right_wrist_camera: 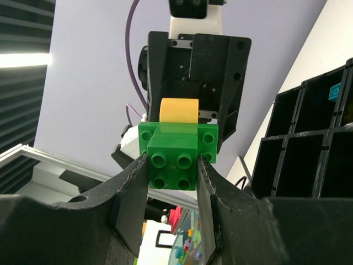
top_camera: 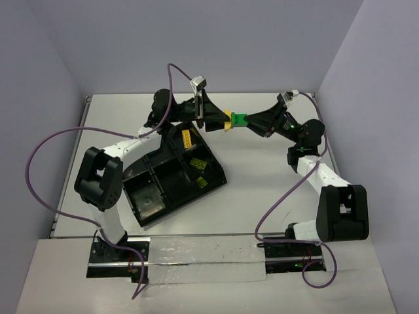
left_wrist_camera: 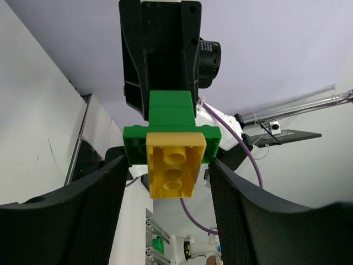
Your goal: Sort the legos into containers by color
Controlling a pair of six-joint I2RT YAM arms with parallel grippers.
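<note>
legos (top_camera: 234, 120): glossy studded green brick (right_wrist_camera: 174, 163) stuck to rectangular yellow brick (left_wrist_camera: 174, 165).

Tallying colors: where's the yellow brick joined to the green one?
Top view: the yellow brick sits far centre, between the fingers of the left gripper, stuck to the green brick clamped by the right gripper, beyond the tray.

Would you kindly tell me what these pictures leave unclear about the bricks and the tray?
Top view: left arm covers part of the tray.
Right wrist view: green brick hides most of the yellow brick; the frame edge cuts the tray.
</note>
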